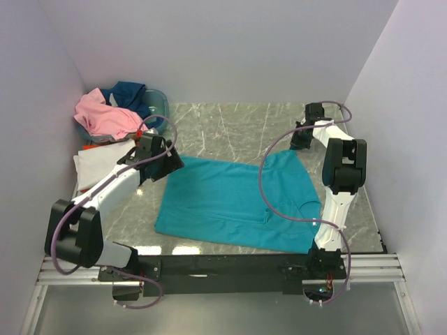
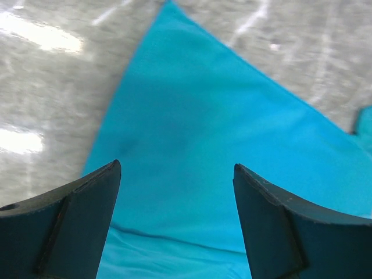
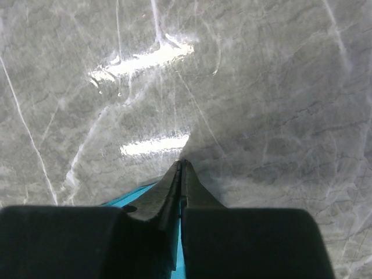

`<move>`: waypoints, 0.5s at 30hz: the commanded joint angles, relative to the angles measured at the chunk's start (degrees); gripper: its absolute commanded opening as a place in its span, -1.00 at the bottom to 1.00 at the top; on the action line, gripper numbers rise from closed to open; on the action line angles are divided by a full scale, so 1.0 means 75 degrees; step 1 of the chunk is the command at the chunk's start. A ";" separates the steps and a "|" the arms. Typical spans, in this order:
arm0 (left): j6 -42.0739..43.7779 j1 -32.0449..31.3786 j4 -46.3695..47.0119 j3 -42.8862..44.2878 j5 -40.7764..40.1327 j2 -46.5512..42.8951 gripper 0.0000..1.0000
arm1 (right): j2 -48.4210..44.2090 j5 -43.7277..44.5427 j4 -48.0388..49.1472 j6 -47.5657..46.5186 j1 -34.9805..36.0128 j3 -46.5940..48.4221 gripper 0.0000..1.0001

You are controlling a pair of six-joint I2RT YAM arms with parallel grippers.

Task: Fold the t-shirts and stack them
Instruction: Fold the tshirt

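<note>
Several t-shirts (image 1: 105,118) heap in basket (image 1: 159,103), behind left claw (image 1: 172,165); teal t-shirt (image 1: 230,202) spread.

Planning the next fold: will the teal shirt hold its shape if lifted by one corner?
Probably not: the teal shirt lies thin and flat, so it should droop. It likely slides easily on the glossy table.

You get bright, even light. Glare streaks the worktop (image 3: 261,87) (both wrist views); the left one is blurred.
</note>
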 commanded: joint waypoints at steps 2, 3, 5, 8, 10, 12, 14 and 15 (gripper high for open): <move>0.0535 0.0293 0.0250 0.0591 -0.0014 0.0574 0.66 | -0.0280 -0.0166 -0.0288 -0.0087 0.0087 -0.0206 -1.00; 0.0698 0.0363 0.0227 0.0812 -0.0095 0.0714 0.65 | -0.0327 -0.0154 -0.0277 -0.0075 0.0076 -0.0241 -1.00; 0.0840 0.0446 0.0180 0.1094 -0.0271 0.1194 0.63 | -0.0490 -0.0119 -0.0230 -0.0028 0.0076 -0.0288 -1.00; 0.1110 0.0575 0.0168 0.1785 -0.0529 0.1886 0.52 | -0.0643 -0.0119 -0.0253 -0.0017 0.0076 -0.0300 -1.00; 0.1285 0.0610 0.0331 0.1997 -0.0576 0.2353 0.38 | -0.0702 -0.0107 -0.0300 -0.0017 0.0076 -0.0276 -1.00; 0.1437 0.0622 0.0379 0.2347 -0.0658 0.2683 0.28 | -0.0725 -0.0119 -0.0288 -0.0005 0.0076 -0.0288 -1.00; 0.1543 0.0634 0.0426 0.2583 -0.0566 0.3163 0.09 | -0.0749 -0.0154 -0.0288 -0.0005 0.0076 -0.0300 -1.00; 0.1648 0.0634 0.0507 0.2758 -0.0518 0.3293 0.04 | -0.0749 -0.0166 -0.0300 0.0007 0.0076 -0.0334 -1.00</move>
